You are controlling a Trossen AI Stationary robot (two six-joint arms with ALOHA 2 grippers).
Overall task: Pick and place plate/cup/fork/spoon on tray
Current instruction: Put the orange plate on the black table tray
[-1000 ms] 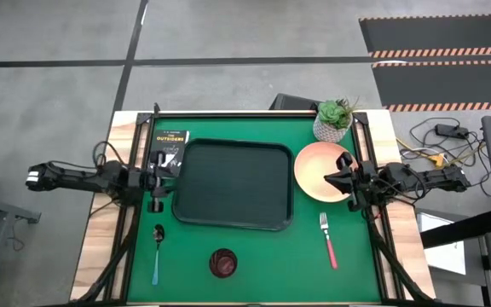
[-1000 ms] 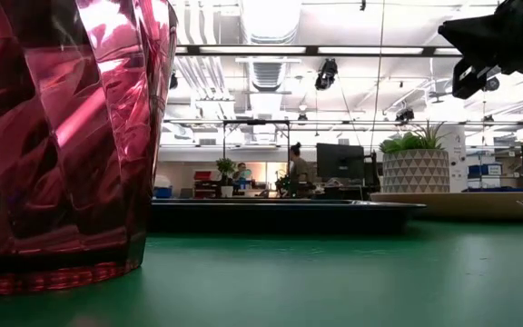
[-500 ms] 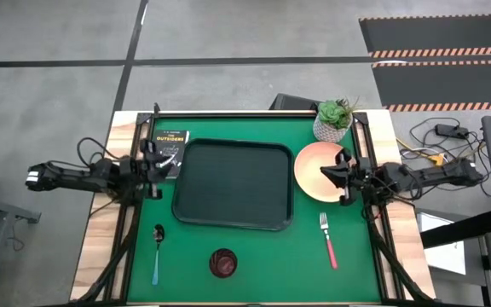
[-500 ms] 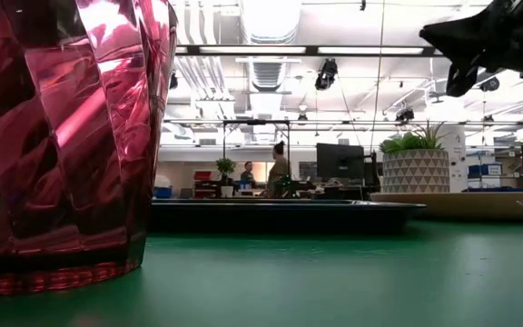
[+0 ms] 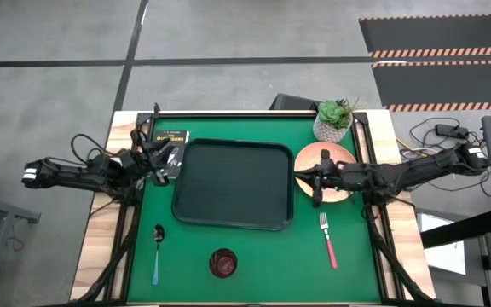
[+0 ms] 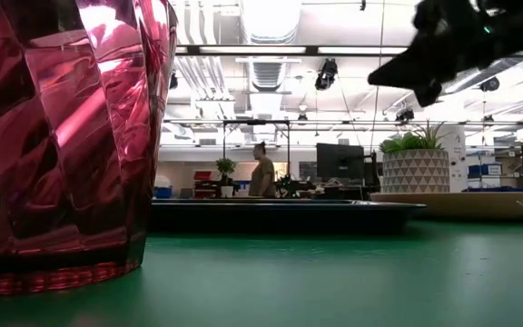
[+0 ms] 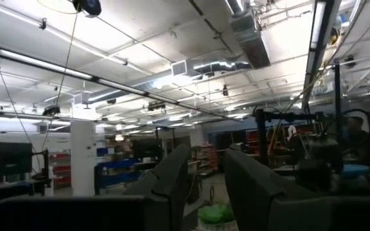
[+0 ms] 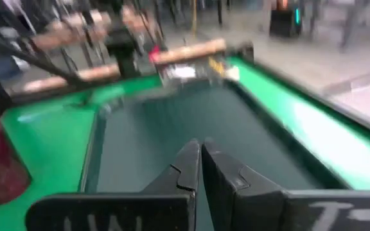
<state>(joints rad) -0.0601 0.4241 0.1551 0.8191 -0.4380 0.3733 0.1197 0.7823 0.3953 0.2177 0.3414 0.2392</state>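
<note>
The black tray [image 5: 233, 183] lies at the table's middle. The peach plate [image 5: 331, 159] lies flat to its right, partly under my right arm. The maroon cup [image 5: 223, 263] stands near the front edge and fills the low view's left [image 6: 62, 136]. The pink-handled fork [image 5: 328, 240] lies in front of the plate. The blue-handled spoon [image 5: 157, 254] lies front left. My right gripper [image 5: 312, 181] is shut and empty, raised over the plate's left edge [image 8: 201, 163]. My left gripper [image 5: 165, 158] is raised over the book left of the tray's far corner, tipped up toward the ceiling, fingers a little apart [image 7: 207, 186].
A white pot with a green plant [image 5: 333, 119] stands behind the plate. A small black book [image 5: 170, 145] lies left of the tray's far corner, under my left gripper. Bare green mat lies between the tray and the front edge. A person walks in the room behind.
My right gripper has gone toward the table's left, from the plate's right side across it to its left edge near the tray. My left gripper has gone toward the far edge and a little right, over the book.
</note>
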